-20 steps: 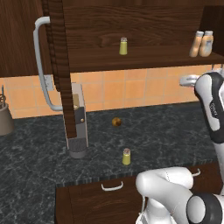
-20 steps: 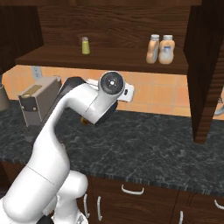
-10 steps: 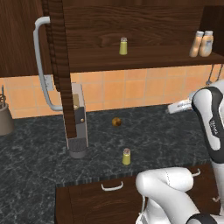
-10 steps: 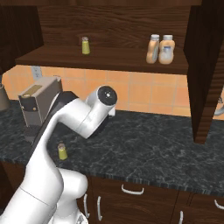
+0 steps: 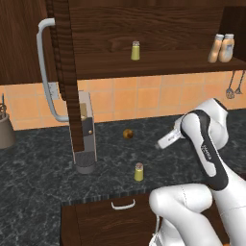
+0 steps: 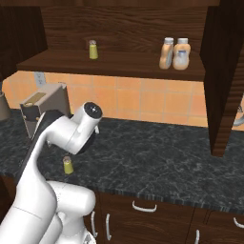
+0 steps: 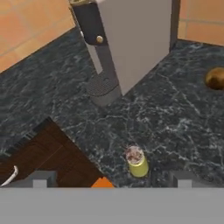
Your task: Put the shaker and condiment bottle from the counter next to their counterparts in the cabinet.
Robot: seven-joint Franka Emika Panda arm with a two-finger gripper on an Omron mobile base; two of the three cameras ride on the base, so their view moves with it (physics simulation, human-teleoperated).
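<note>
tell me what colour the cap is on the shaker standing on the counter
Grey metal, over a yellow-green body; the shaker shows best in the hand view.

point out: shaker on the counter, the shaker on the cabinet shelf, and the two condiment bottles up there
shaker on the counter (image 5: 139, 172): left base view, on its yellow-green body.
shaker on the shelf (image 5: 136, 51): left base view, on its body, below the grey cap.
condiment bottles (image 6: 174, 54): right base view, where the tan-orange pair stands side by side on the shelf.
</note>
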